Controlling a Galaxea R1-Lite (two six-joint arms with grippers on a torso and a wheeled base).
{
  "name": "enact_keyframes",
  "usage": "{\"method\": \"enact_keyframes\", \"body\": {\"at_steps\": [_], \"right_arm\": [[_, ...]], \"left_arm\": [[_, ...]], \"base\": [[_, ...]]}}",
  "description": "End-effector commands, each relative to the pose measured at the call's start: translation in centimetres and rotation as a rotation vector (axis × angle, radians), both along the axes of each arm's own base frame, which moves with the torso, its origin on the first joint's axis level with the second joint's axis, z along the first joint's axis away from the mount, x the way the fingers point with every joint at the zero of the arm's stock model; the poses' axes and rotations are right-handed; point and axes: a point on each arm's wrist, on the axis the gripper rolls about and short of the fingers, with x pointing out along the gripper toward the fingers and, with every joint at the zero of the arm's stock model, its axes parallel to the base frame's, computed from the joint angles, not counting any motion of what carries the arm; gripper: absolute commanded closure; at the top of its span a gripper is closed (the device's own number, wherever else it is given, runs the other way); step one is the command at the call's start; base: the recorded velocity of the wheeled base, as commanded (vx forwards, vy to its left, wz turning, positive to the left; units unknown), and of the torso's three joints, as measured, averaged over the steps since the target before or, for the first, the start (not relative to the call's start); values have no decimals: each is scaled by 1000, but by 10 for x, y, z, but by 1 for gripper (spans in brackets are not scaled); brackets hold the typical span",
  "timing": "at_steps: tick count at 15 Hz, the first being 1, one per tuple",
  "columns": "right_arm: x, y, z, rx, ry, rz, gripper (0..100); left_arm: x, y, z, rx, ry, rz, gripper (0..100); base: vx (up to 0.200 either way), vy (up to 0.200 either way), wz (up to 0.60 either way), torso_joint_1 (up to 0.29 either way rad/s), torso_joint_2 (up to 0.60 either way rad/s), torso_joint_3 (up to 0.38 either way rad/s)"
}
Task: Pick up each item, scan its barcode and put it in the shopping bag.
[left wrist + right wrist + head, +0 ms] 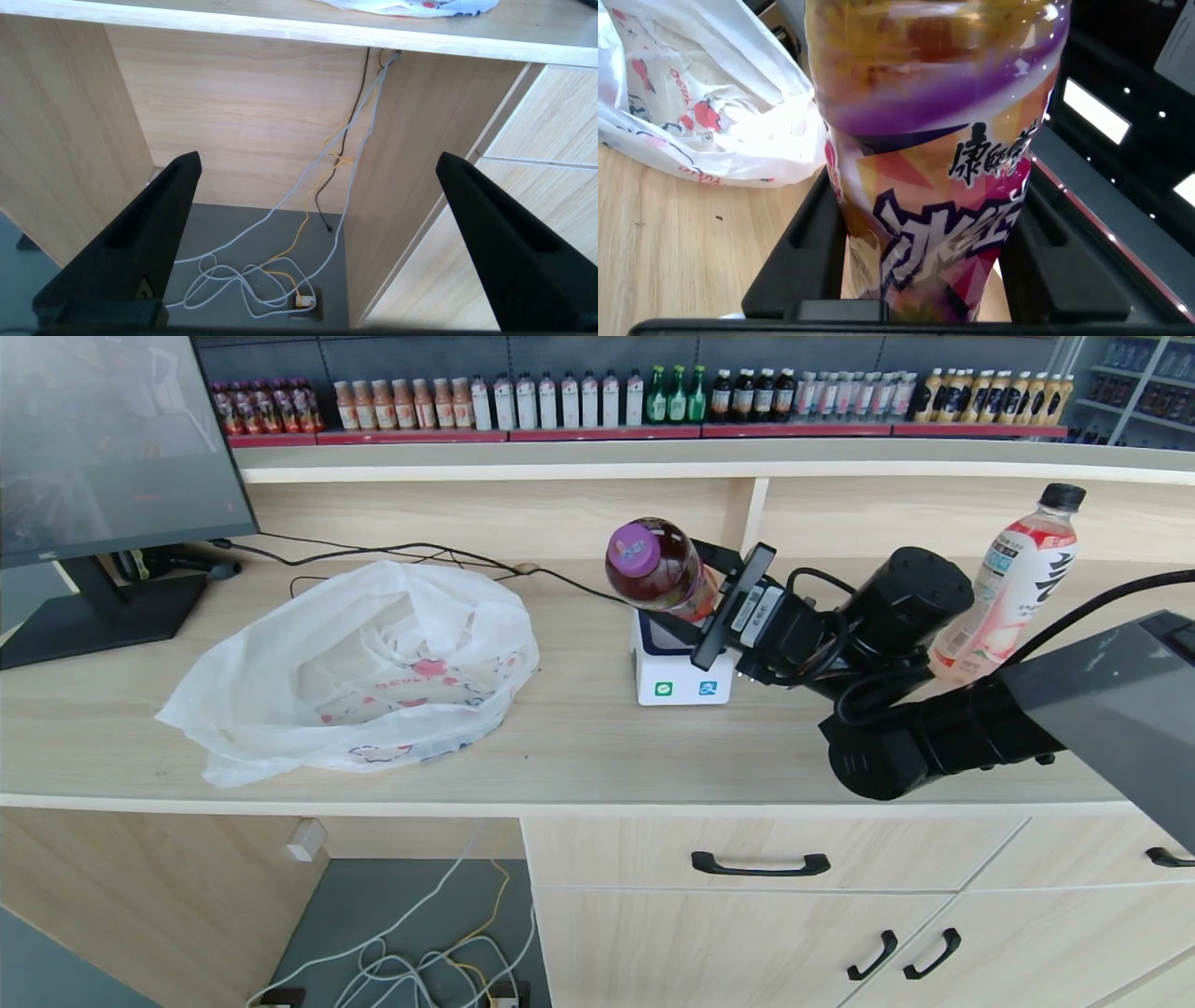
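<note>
Your right gripper (695,602) is clamped on the purple-capped bottle (653,565), holding it tipped on its side just above the white scanner (677,677) at the middle of the counter (579,747), likely so its barcode faces the reader before it goes left into the shopping bag (364,663).

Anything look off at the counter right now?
Nothing spilled or damaged. The purple-capped bottle lies sideways in the right end effector above the white scanner, which fits scanning. Only oddity: the peach bottle at the counter's right looks tilted. Its base is hidden, so I cannot tell whether it stands steady.
</note>
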Motion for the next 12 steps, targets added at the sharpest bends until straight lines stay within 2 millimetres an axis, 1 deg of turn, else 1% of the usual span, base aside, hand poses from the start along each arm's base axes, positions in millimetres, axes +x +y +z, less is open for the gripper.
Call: {"method": "enact_keyframes", "body": {"at_steps": [1, 2, 5, 7, 8, 10, 11, 12], "right_arm": [[-2, -1, 4, 3, -11, 1, 100], [-3, -1, 3, 1, -8, 0, 100], [-8, 3, 8, 13, -6, 0, 100], [-13, 0, 9, 40, 26, -48, 100], [-18, -2, 12, 47, 44, -68, 100], [-26, -6, 18, 64, 89, -54, 100], [-33, -10, 27, 89, 110, -48, 100], [-36, -13, 30, 109, 124, -58, 100]], "left_arm": [[0, 0, 0, 0, 0, 1, 0], [0, 0, 0, 0, 0, 1, 0], [0, 0, 0, 0, 0, -1, 0], [0, 0, 0, 0, 0, 1, 0], [0, 0, 0, 0, 0, -1, 0], [0, 0, 0, 0, 0, 1, 0], [0, 0, 0, 0, 0, -1, 0], [0, 0, 0, 0, 0, -1, 0]], "base": [[0, 0, 0, 0, 0, 0], [0, 0, 0, 0, 0, 0], [0, 0, 0, 0, 0, 0], [0, 0, 0, 0, 0, 0], [0, 0, 0, 0, 0, 0], [0, 0, 0, 0, 0, 0], [0, 0, 0, 0, 0, 0], [0, 0, 0, 0, 0, 0]]}}
